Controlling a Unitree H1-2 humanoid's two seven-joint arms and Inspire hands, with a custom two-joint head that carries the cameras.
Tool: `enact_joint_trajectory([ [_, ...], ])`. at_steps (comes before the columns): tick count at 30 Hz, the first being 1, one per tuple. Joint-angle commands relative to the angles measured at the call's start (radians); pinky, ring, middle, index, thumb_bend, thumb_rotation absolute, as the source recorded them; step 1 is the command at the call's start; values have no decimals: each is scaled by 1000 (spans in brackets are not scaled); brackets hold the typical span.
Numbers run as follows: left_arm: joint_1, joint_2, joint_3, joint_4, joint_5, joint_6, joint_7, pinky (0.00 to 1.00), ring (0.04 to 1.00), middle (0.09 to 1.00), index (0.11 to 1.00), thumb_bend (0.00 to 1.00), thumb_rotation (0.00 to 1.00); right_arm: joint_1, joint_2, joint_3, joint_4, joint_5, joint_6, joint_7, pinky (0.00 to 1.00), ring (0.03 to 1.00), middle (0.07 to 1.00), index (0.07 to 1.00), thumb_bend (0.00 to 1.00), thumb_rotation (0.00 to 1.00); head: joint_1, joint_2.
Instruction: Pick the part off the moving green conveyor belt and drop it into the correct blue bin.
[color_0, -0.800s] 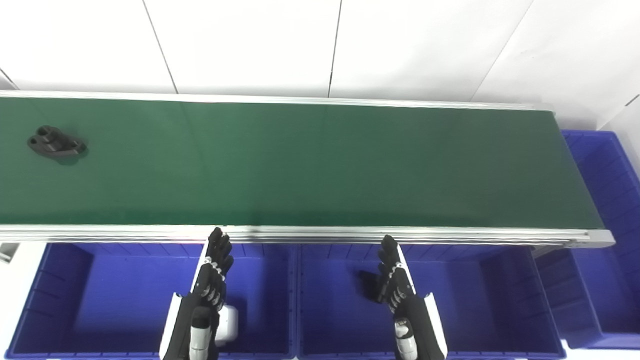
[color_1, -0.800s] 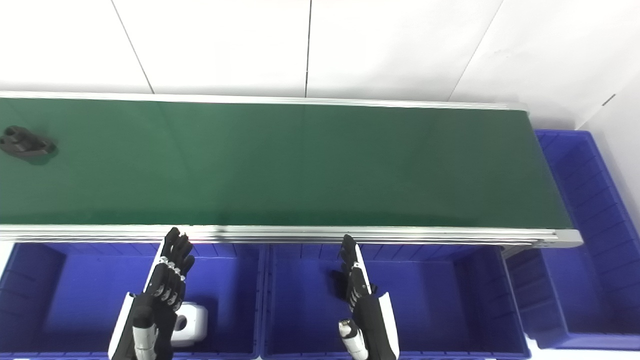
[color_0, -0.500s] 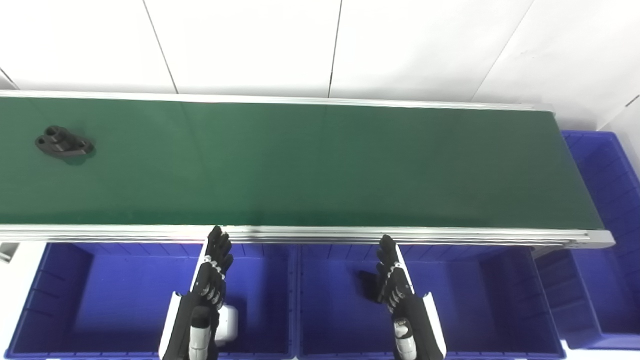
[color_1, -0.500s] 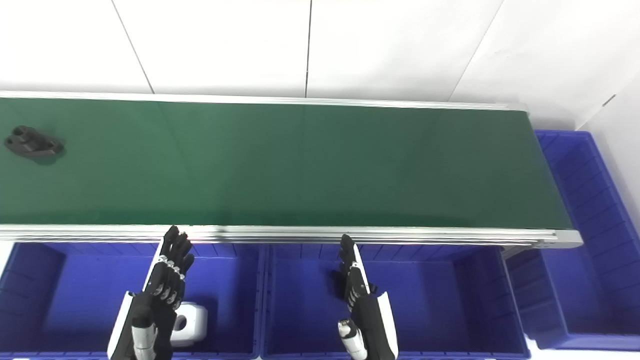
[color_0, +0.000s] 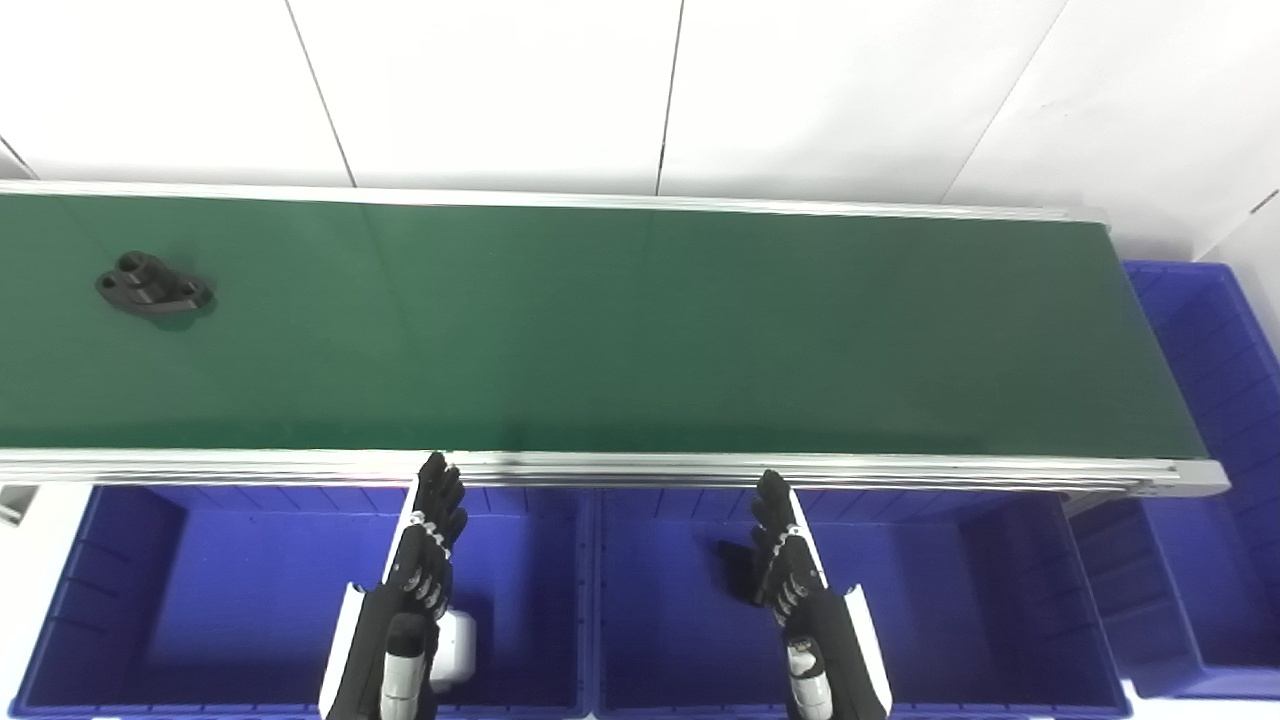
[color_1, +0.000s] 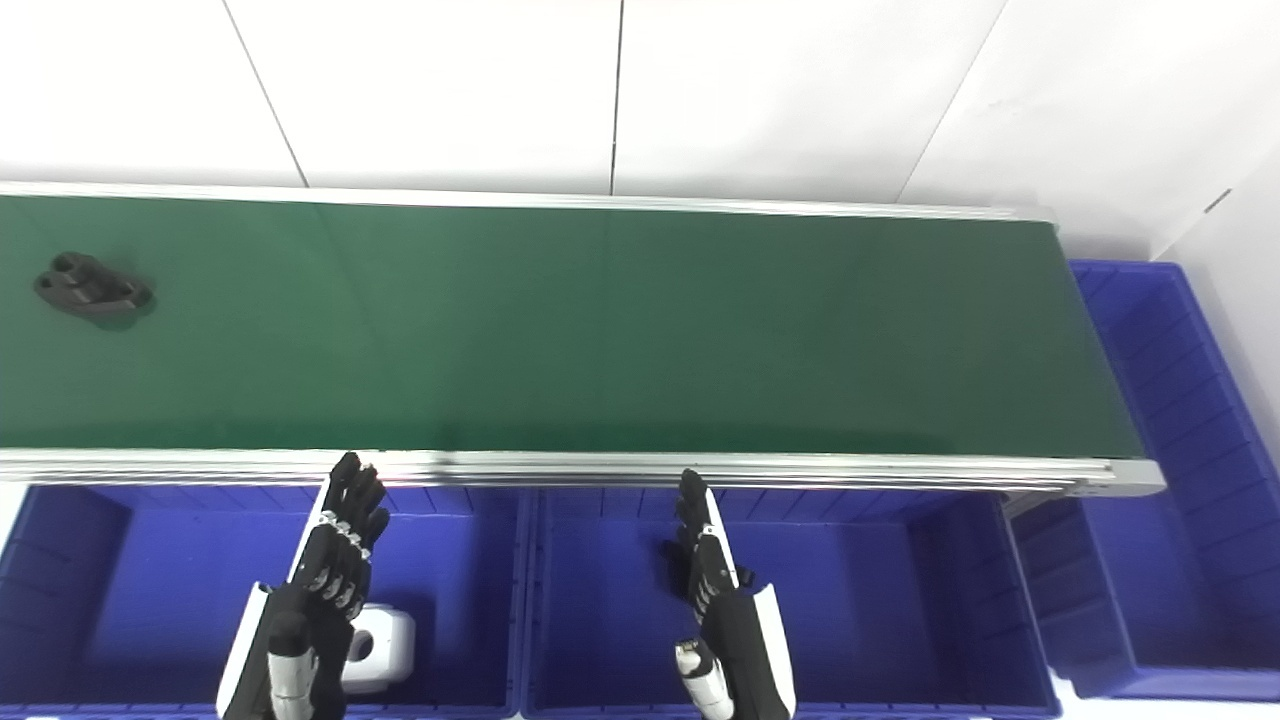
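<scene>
- Black bracket-like part (color_0: 153, 288) rides the green conveyor belt (color_0: 640, 330), far to the left of and beyond both hands' fingers.
- Left hand (color_0: 425, 560) and right hand (color_0: 785, 565): fingers extended, empty (hovering over the blue bins (color_0: 230, 590)).
- Waiting step; the next move likely calls for a timed left-hand reach.

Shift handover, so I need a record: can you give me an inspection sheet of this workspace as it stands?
Surface: green conveyor belt, bare except for one part.
Job's things: black part lying at the belt's far left; three blue bins in view, two below the belt's near edge, one at its right end.
Clutter: white part in the left bin.
Hands: left hand and right hand open over the bins, fingers extended, holding nothing.
Cables: nothing seen.
Surroundings: white panelled wall.
</scene>
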Motion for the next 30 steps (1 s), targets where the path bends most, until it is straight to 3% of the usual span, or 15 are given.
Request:
enact_joint_trajectory([
  [1, 13, -1, -6, -25, -3, -27, 1, 1000, 1000, 1000, 1000, 806, 1000, 6, 4, 3, -22, 6, -15, 11, 1000, 999, 1000, 1000, 1000, 1000, 0, 1],
  [30, 7, 7, -11, -18, -12, -20, -8, 1000, 1000, 1000, 1000, 830, 1000, 3, 6, -2, -17, -10, -9, 7, 986, 989, 1000, 1000, 1000, 1000, 4, -4],
])
